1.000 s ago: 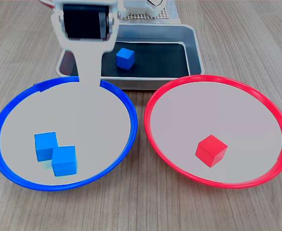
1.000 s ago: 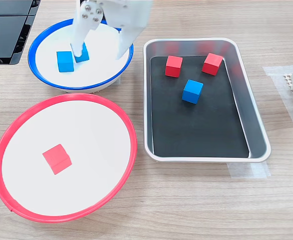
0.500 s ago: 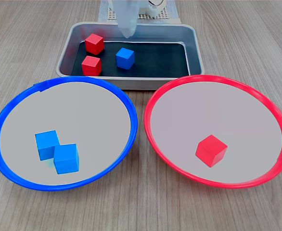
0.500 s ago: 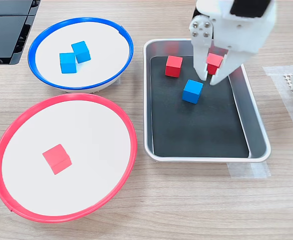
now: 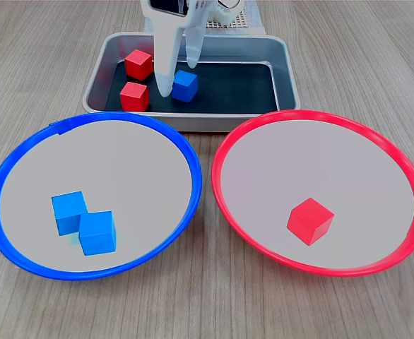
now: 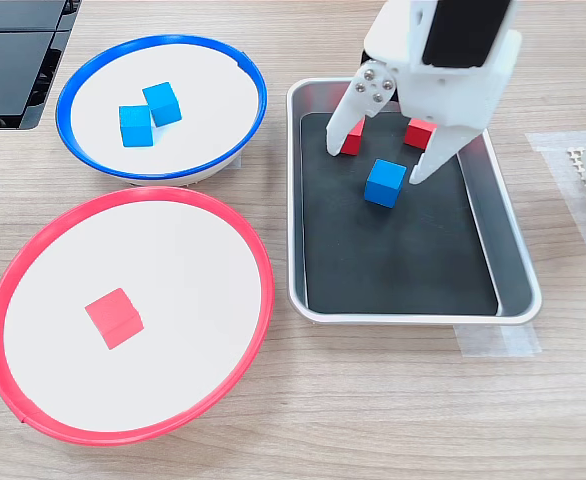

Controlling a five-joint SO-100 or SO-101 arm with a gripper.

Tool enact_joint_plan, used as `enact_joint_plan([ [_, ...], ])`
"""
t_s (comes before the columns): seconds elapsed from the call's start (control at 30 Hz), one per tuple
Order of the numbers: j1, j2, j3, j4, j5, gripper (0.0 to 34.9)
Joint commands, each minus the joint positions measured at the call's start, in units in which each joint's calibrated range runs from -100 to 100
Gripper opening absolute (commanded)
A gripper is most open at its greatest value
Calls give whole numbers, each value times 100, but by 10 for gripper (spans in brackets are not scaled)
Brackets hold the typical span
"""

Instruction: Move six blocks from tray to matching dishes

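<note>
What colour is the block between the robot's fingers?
Blue. The block sits in the tray between the open fingers, clearest in the second exterior view.

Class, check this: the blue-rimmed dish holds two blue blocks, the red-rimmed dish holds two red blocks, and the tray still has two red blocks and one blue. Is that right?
Not quite. The red-rimmed dish holds only one red block, as both exterior views show. The rest stands: two blue blocks in the blue-rimmed dish, and two red blocks and one blue block in the tray.

Shiny metal tray (image 6: 508, 262), wood-grain table (image 6: 373, 400)
</note>
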Motion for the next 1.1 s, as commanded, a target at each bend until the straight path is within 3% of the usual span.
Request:
enact_joint_plan([
  [0.0, -4, 72, 9, -58, 68, 213],
  [0.13, -23, 200, 109, -182, 112, 150],
  [0.27, -23, 328, 82, -239, 274, 39],
  [0.33, -13, 353, -82, -165, 435, 2],
  [0.47, 25, 328, -1320, 949, 698, 1],
  [0.63, -13, 1189, -4479, 2030, 742, 1],
  [0.8, 307, 3151, -7119, 1634, 479, 2],
  [1.07, 617, 4524, -7628, 380, 596, 3],
])
